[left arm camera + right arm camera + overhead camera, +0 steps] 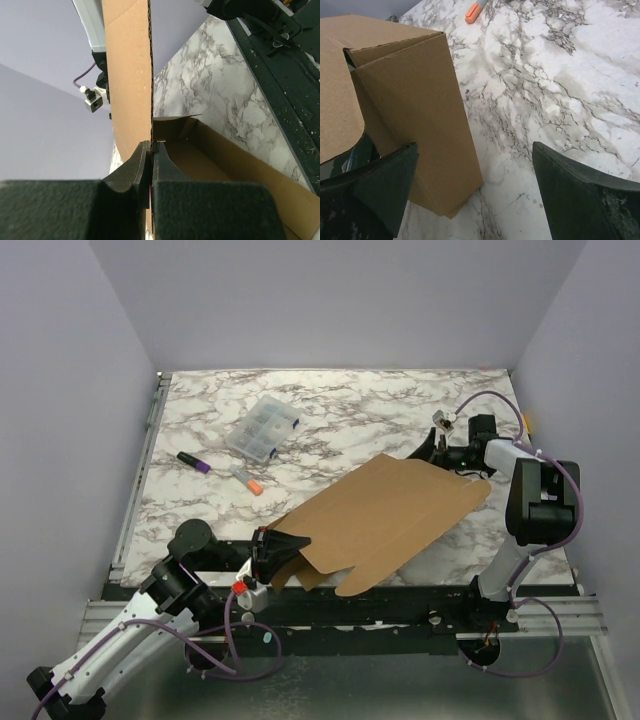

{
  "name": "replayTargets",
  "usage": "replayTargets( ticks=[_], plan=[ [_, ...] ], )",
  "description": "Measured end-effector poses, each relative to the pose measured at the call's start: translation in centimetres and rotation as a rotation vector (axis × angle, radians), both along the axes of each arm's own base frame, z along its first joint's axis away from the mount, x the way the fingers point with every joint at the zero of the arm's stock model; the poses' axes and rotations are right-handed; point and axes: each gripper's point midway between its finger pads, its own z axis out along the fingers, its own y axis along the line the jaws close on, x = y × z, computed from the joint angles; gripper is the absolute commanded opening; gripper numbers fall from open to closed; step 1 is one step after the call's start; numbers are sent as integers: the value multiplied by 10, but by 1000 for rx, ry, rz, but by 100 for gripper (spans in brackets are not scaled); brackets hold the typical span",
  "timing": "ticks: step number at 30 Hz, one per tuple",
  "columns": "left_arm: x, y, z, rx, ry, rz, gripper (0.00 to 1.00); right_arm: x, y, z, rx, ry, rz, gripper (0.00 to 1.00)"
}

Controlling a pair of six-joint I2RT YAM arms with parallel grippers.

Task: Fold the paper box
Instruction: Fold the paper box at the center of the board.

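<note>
The paper box (390,515) is a partly folded brown cardboard box with standing walls, its large lid held slantwise over the marble table, its near-left flaps folded and lifted. My left gripper (268,552) is at that near-left end. In the left wrist view it (150,150) is shut on the thin corrugated edge of an upright panel of the paper box (127,75). My right gripper (440,445) hovers at the lid's far right corner. In the right wrist view it (475,147) stands wide open, nothing between its fingers, with a folded corner of the paper box (405,90) partly under the left finger (385,185).
A clear plastic compartment case (262,427) sits at the back left. A purple-capped marker (194,462) and an orange-capped marker (247,480) lie near it. The orange cap (472,14) shows in the right wrist view. A dark rail (400,595) runs along the near table edge.
</note>
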Motion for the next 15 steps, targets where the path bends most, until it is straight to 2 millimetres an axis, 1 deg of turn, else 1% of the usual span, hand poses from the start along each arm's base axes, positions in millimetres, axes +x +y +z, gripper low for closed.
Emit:
replayTargets(
  ticks=[5,11,15],
  plan=[
    [-2,0,1,-3,0,-11,0,-9,1,2,12,8,17,100],
    [-4,1,3,-9,0,-13,0,-10,3,10,50,-17,49,100],
    [-4,1,3,-11,2,-14,0,-16,4,6,63,13,54,100]
  ],
)
